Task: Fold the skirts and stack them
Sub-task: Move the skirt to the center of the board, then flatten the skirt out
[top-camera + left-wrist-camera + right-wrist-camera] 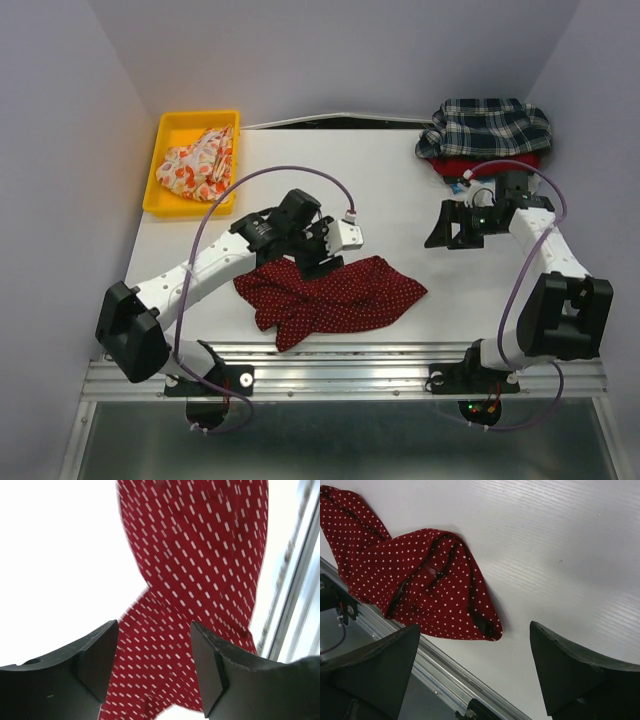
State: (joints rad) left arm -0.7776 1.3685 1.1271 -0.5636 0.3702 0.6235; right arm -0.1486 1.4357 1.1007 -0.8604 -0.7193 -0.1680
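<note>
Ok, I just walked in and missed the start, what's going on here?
The left hand hovers open over the dark red dotted skirt, crumpled near the front edge. The right hand is open and empty near the plaid skirt piled on a plain red skirt. A cream skirt sits in the yellow bin.

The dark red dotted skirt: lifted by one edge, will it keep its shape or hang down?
Probably floppy: the dotted skirt lies crumpled in soft folds, so it would likely hang limp. Pushed on the table, it may bunch up.
</note>
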